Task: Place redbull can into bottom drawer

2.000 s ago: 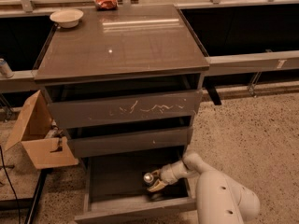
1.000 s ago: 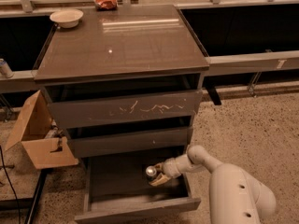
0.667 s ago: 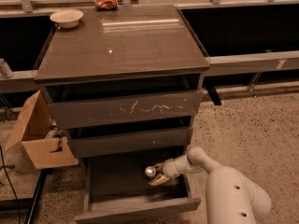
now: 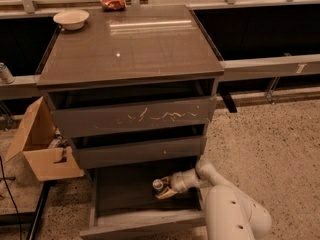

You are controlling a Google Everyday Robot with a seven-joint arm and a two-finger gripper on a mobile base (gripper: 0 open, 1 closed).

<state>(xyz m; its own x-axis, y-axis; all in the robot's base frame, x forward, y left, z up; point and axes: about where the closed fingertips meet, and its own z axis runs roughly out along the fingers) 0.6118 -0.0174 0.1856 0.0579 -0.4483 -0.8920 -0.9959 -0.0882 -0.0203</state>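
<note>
Speckled beige flooring [image 4: 272, 134] runs along the right side of a dark grey-brown cabinet [image 4: 130, 44], whose flat top has a dull gloss that catches streaks of ceiling light. Behind it a pale ledge [image 4: 270, 64] crosses the room in front of black recesses. At the back left corner of the top sits a round white bowl [image 4: 71, 19], and a crumpled red-orange snack bag [image 4: 113, 2] lies at the back edge, well apart from the bowl. To the left of the cabinet an open cardboard box [image 4: 42, 146] stands on the floor, its flap raised.

The cabinet has three drawers. The top drawer front [image 4: 135, 116] is marked with white scratches; the middle drawer front [image 4: 140, 151] is plain and sits just below it. The bottom drawer [image 4: 120, 194] is pulled out, a wide shallow tray with a plain front and a dark bare floor.

The smooth, rounded white arm [image 4: 235, 214] reaches in from the lower right, and the gripper [image 4: 162, 189] is inside the bottom drawer, near its right side. Its tan fingers [image 4: 167, 194] are closed around the redbull can [image 4: 158, 184], whose shiny silver round end faces up; the can is within the drawer, though whether it touches the drawer floor cannot be told.
</note>
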